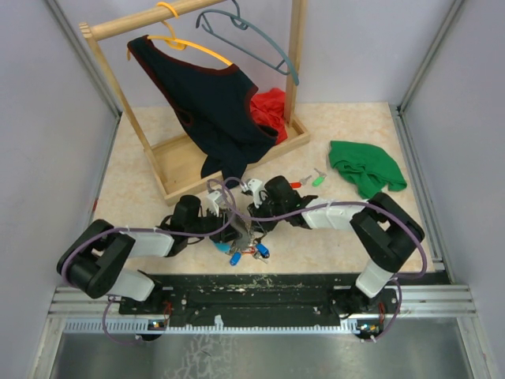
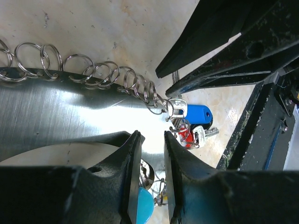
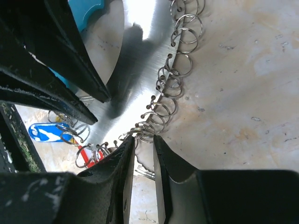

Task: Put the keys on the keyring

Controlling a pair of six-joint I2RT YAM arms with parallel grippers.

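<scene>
Left pincer (image 2: 152,140) is part open at the keyring (image 2: 135,86), right pincer (image 3: 144,140) tips against it.

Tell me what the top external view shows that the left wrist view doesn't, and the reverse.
Only top external: a loose green-capped key and red-capped key on the table, the green cloth, the clothes rack. Only left wrist: individual split rings along the shiny metal edge. Both: the keyring, a blue-capped key, left pincer, right pincer.

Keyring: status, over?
Left gripper part open at keyring, light-blue end. Right gripper nearly closed at a ring, grip unclear. Blue key, red key hang on it; green key loose beyond. Dark garment hangs close behind.
</scene>
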